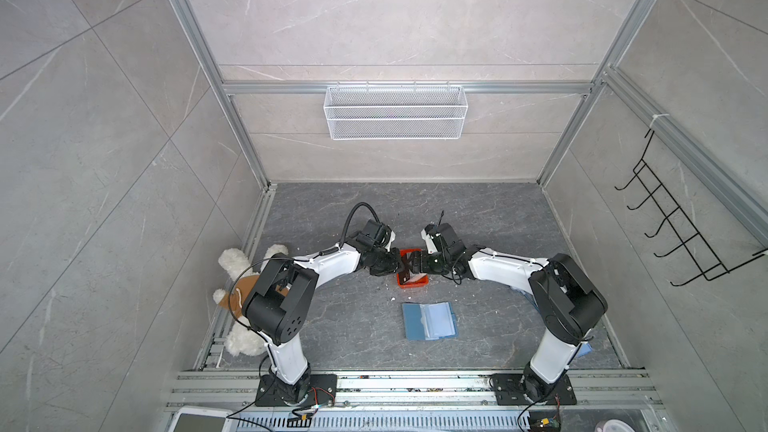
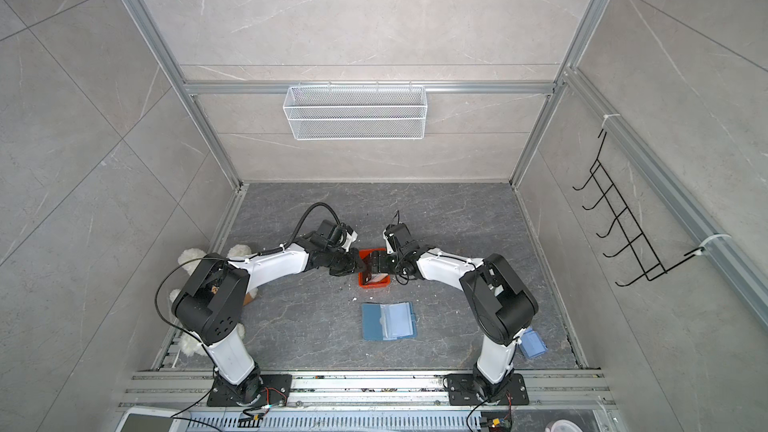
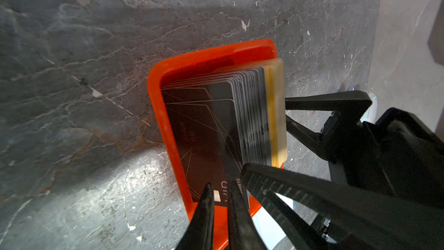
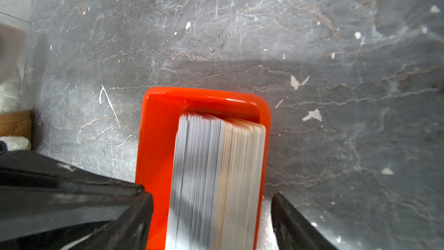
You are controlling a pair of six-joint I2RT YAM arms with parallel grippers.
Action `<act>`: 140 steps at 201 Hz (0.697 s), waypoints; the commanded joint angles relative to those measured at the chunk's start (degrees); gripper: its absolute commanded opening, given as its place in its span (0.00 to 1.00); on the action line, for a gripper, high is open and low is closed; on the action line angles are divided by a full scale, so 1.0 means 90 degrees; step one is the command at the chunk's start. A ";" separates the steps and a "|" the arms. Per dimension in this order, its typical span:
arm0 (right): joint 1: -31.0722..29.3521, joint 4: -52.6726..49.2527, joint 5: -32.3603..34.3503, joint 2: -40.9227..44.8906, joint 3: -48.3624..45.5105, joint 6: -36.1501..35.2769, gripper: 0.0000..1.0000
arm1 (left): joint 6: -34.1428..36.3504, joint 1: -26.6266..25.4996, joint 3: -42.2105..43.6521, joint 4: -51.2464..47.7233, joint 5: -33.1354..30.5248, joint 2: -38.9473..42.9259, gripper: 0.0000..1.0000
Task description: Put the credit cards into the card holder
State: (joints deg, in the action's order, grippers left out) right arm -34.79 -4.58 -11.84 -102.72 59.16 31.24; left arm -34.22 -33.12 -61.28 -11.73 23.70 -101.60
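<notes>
Two roles: left gripper near-closed in front of the credit cards (image 3: pixel 216 121); right gripper (image 4: pixel 211 192) wide, straddling orange tray (image 4: pixel 156 140), likely steadying it.

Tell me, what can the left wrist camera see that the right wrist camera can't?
Only the left wrist view shows the cards' dark faces, the left gripper in front of the front card, and the right gripper from the side. Only the right wrist view shows the cards squarely edge-on, white and tan, plus a bit of plush toy. Both show the orange tray holding the cards on the grey table, with the right gripper's open jaws straddling the tray.
</notes>
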 commanded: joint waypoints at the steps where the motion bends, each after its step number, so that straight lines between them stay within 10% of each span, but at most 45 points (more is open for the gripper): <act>1: 0.0023 -0.0200 -0.0081 -0.0176 0.0181 -0.0097 0.79 | 0.0140 0.0023 -0.0238 -0.0076 -0.0056 -0.0049 0.14; 140: -0.0047 -0.0664 0.0183 -0.0426 0.0438 -0.0346 0.81 | 0.0139 0.0015 -0.0252 -0.0094 -0.0075 -0.0312 0.09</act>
State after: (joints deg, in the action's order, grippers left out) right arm -34.85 -8.97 -11.60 -105.69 61.95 29.71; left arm -34.22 -33.12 -62.04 -11.64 23.53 -104.29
